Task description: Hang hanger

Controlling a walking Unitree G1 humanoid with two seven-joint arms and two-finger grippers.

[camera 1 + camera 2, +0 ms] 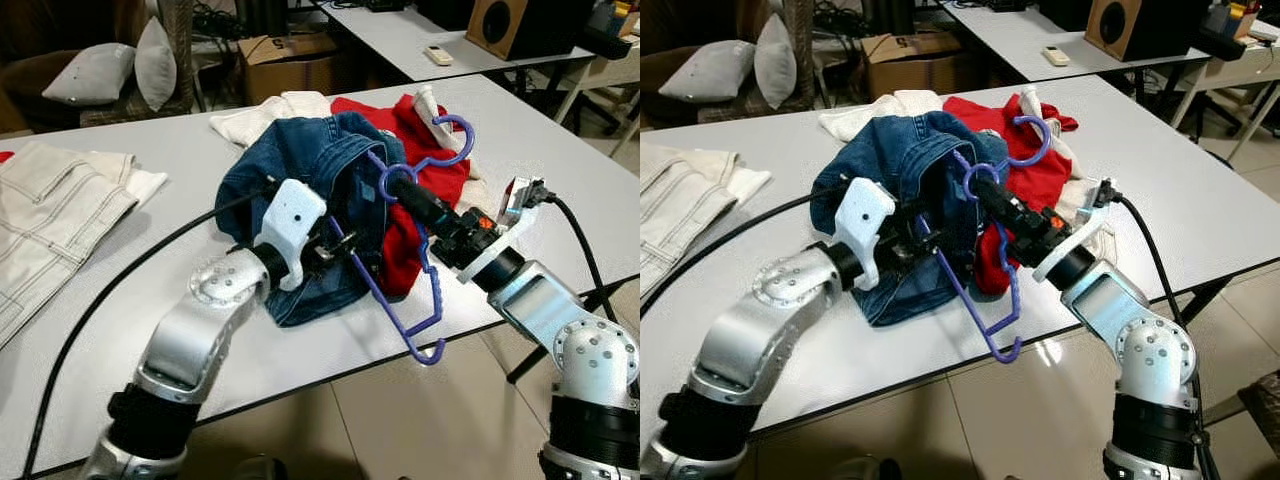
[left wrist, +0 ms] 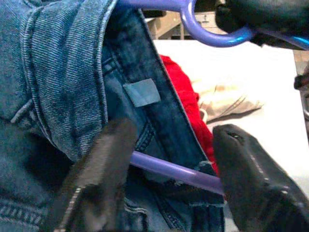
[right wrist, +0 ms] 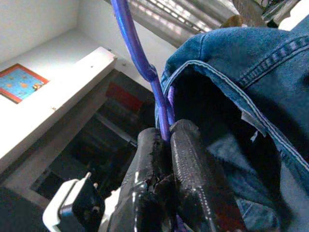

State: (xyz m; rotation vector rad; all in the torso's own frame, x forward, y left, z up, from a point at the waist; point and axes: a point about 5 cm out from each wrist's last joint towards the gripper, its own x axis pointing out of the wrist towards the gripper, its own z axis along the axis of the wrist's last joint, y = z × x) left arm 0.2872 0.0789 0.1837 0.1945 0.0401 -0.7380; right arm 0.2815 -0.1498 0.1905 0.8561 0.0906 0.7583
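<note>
A purple plastic hanger point(image 1: 405, 325) stands tilted over the table's front edge, its hook point(image 1: 455, 140) pointing up and back. My right gripper point(image 1: 395, 185) is shut on the hanger's neck just below the hook, and the right wrist view shows its fingers point(image 3: 186, 145) pinching the purple rod point(image 3: 128, 43). One hanger arm runs inside a crumpled blue denim garment point(image 1: 290, 160). My left gripper point(image 2: 174, 140) is open at the garment's opening, the purple bar point(image 2: 164, 167) running crosswise past both fingertips. A red garment point(image 1: 410, 235) lies behind the hanger.
Cream trousers point(image 1: 50, 220) lie on the white table point(image 1: 560, 190) at the left, and a white cloth point(image 1: 270, 115) lies behind the denim. Beyond the table are a cardboard box point(image 1: 285, 60), cushions point(image 1: 95, 70) and a second table with a remote point(image 1: 437, 55). Black cables trail from both wrists.
</note>
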